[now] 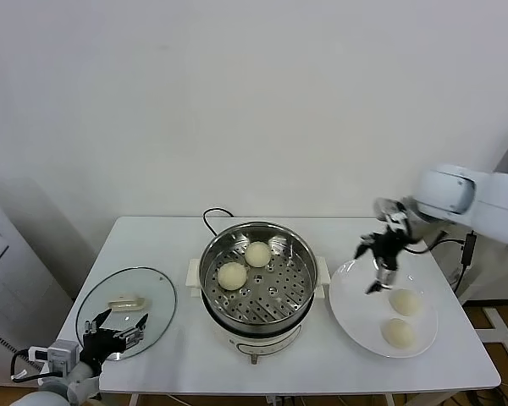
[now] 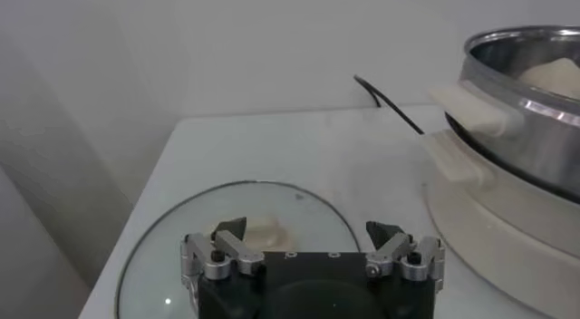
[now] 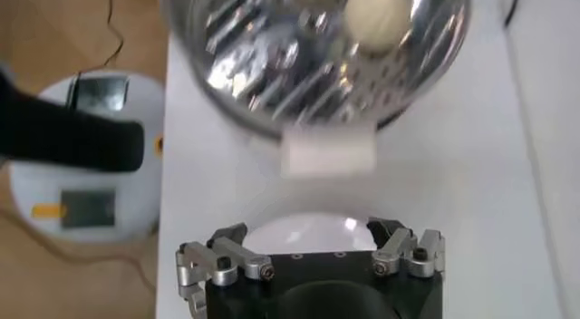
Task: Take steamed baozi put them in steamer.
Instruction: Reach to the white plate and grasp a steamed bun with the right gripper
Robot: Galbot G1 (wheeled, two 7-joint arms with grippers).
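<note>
The steamer (image 1: 300, 296) stands mid-table with two steamed baozi on its perforated tray, one (image 1: 258, 254) behind the other (image 1: 232, 275). Two more baozi (image 1: 405, 301) (image 1: 398, 331) lie on the white plate (image 1: 351, 306) to its right. My right gripper (image 1: 374, 269) hangs open and empty over the plate's left part, just left of the nearer-to-steamer baozi. In the right wrist view, the plate's rim (image 3: 272, 232) shows between the open fingers of the gripper (image 3: 306, 230), with the steamer (image 3: 245, 85) and a baozi (image 3: 378, 14) beyond. My left gripper (image 1: 117, 331) hangs open and empty at the table's front left.
A glass lid (image 1: 152, 292) with a cream handle (image 1: 125, 301) lies flat at the left, right under my left gripper (image 2: 308, 232). The steamer's black cord (image 1: 210, 216) runs off the back. In the left wrist view the steamer's white side handle (image 2: 471, 108) is near.
</note>
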